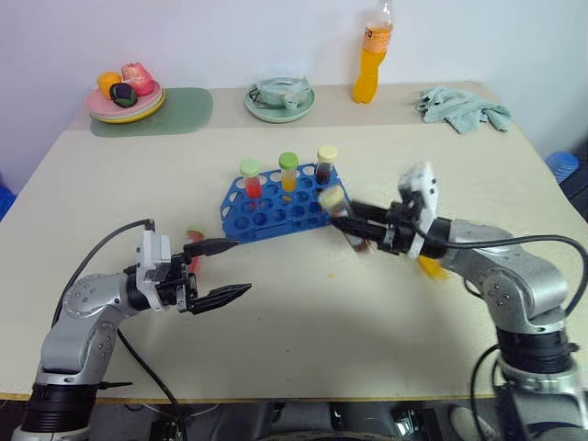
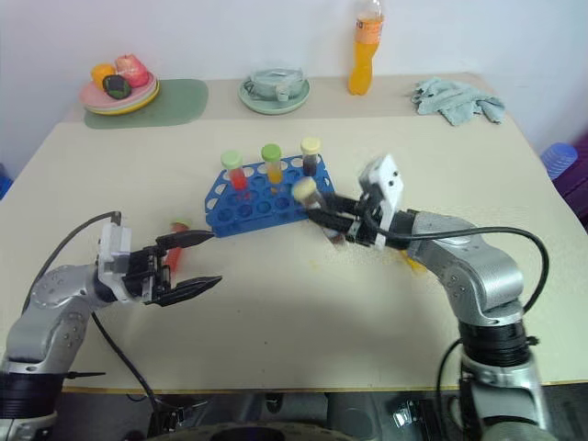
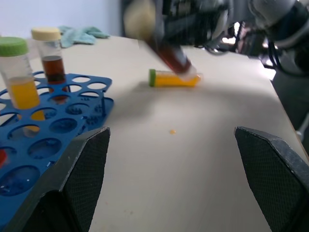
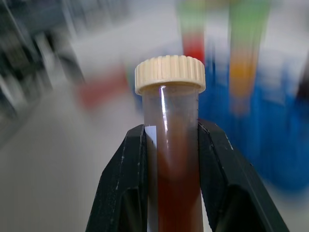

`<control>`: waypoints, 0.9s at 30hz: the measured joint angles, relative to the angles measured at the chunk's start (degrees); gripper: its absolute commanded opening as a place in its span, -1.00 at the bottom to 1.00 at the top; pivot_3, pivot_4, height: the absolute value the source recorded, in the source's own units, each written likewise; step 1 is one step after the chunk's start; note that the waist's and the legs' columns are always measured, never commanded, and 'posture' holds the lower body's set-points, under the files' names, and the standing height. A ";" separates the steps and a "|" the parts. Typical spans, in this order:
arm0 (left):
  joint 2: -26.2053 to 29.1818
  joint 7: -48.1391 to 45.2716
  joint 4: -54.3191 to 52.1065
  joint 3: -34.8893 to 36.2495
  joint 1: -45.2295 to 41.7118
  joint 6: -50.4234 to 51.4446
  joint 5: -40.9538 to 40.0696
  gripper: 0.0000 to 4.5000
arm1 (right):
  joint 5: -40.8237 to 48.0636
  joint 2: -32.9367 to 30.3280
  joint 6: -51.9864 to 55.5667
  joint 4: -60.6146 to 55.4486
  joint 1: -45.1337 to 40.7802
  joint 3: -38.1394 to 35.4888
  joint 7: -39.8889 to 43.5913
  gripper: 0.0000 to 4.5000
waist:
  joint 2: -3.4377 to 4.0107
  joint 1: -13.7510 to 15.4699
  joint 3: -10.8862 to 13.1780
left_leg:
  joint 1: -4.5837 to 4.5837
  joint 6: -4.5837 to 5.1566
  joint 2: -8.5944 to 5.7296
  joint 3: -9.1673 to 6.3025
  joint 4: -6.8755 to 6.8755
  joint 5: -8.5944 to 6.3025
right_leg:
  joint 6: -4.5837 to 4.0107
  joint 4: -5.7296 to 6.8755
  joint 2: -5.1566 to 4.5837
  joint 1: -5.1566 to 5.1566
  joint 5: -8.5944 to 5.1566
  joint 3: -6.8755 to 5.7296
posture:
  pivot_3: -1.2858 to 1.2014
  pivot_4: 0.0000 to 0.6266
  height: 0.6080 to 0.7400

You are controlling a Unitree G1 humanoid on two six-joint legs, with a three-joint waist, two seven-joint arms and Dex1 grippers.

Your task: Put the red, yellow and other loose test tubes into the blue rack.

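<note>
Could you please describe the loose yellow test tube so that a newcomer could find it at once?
Start at the blue rack mid-table, then look toward the robot's right. The yellow tube lies flat on the table, green-capped, unlike the rack's upright tubes.

Three capped tubes [image 1: 288, 172] upright in blue rack [image 1: 276, 211]; brown cream-capped tube [image 4: 172, 159] in right pincer [image 1: 354, 223].

Rack [image 1: 276, 213] blue. Racked tubes: green cap over red liquid [image 1: 251, 179], green cap over orange [image 1: 288, 172], cream cap over dark brown [image 1: 325, 163]. Held tube [image 4: 175, 159] cream cap, brown liquid. Loose tube [image 3: 174, 78] green cap, orange. End effector fingers [image 4: 123, 193] black. Bench [image 1: 312, 312] beige.
</note>
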 measured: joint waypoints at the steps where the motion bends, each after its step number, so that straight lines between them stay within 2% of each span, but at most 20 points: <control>1: -0.30 0.46 0.44 0.52 0.40 -0.28 0.00 0.87 | -1.24 1.99 -3.88 1.79 -0.30 0.09 -0.11 -0.65 | 0.00 -0.02 0.00 | 0.08 -0.01 0.00 0.00 0.00 0.00 | 0.00 0.00 0.00 0.00 0.00 0.00 | 0.03 -0.52 1.00; 10: -3.17 3.03 2.89 2.87 0.73 -2.41 -0.12 0.87 | -17.39 16.89 -38.21 25.78 -4.46 4.09 -4.89 -0.65 | 0.03 -0.29 0.01 | 0.70 -0.08 0.00 0.00 -0.15 0.03 | -0.01 0.04 0.06 0.32 0.00 0.02 | 0.03 -0.52 1.00; 15: -4.68 5.44 2.91 3.47 0.09 -2.55 -0.16 0.87 | -21.20 20.19 -53.46 39.15 -7.61 3.87 -6.44 -0.65 | 0.03 -0.33 0.01 | 0.76 -0.11 0.00 0.00 -0.14 0.05 | -0.01 0.10 0.10 0.35 0.01 0.02 | 0.03 -0.52 1.00; 20: -5.31 6.60 3.07 3.60 -0.61 -2.91 -0.14 0.87 | -22.78 21.88 -63.43 50.26 -11.34 3.14 -7.51 -0.65 | 0.03 -0.84 0.01 | 0.83 -0.15 0.00 -0.03 -0.20 0.07 | -0.01 0.26 0.11 0.33 0.02 0.02 | 0.03 -0.52 1.00; 27: -5.30 5.41 4.29 4.35 1.13 -5.03 -0.14 0.87 | -22.95 22.49 -69.05 59.70 -13.86 1.61 -7.93 -0.65 | 0.04 -1.80 0.01 | 0.88 -0.19 0.00 -0.04 -0.33 0.09 | -0.02 0.29 0.13 0.30 0.02 0.05 | 0.03 -0.52 1.00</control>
